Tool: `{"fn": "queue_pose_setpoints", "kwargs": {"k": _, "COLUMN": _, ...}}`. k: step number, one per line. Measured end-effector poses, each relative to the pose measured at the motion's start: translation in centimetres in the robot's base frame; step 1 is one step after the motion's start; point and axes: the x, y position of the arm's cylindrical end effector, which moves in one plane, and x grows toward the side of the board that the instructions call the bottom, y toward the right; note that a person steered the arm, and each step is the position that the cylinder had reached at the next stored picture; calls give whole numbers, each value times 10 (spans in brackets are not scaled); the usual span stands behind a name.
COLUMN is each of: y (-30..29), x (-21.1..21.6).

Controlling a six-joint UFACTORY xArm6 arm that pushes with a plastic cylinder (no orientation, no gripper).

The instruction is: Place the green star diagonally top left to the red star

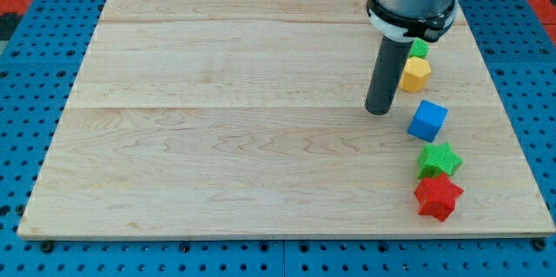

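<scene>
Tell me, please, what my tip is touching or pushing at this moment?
My tip: touching no block; it rests on the board left of the yellow block and the blue cube, above-left of the green star and red star.

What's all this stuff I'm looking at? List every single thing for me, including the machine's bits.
Wooden board: one, pale wood, fills most of the view.
Pegboard surface: one, blue with holes, around the board.
Green block: one, shape unclear, view's right, partly behind the arm.
Yellow block: one, just below the green block.
Blue cube: one, right side, mid-height.
Green star: one, below the blue cube.
Red star: one, touching the green star's lower edge.
My tip: one dark rod, left of the yellow block and blue cube, touching neither.
</scene>
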Motion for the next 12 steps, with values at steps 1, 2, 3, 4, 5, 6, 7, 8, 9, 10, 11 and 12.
{"fn": "queue_pose_setpoints", "kwargs": {"k": 1, "y": 3, "x": -1}}
{"fn": "queue_pose_setpoints", "kwargs": {"k": 2, "y": 2, "x": -1}}
{"fn": "queue_pose_setpoints", "kwargs": {"k": 3, "y": 3, "x": -1}}
{"fn": "queue_pose_setpoints", "kwargs": {"k": 4, "y": 4, "x": -1}}
{"fn": "queue_pose_setpoints", "kwargs": {"k": 5, "y": 6, "x": -1}}
{"fn": "queue_pose_setpoints", "kwargs": {"k": 6, "y": 28, "x": -3}}
{"fn": "queue_pose_setpoints", "kwargs": {"k": 7, "y": 16, "x": 17}}
{"fn": "queue_pose_setpoints", "kwargs": {"k": 8, "y": 19, "x": 93}}
{"fn": "queue_pose_setpoints", "kwargs": {"k": 9, "y": -11, "x": 136}}
{"fn": "queue_pose_setpoints", "kwargs": {"k": 10, "y": 19, "x": 170}}
{"fn": "queue_pose_setpoints", "kwargs": {"k": 11, "y": 63, "x": 169}}
{"fn": "queue_pose_setpoints", "kwargs": {"k": 12, "y": 120, "x": 152}}
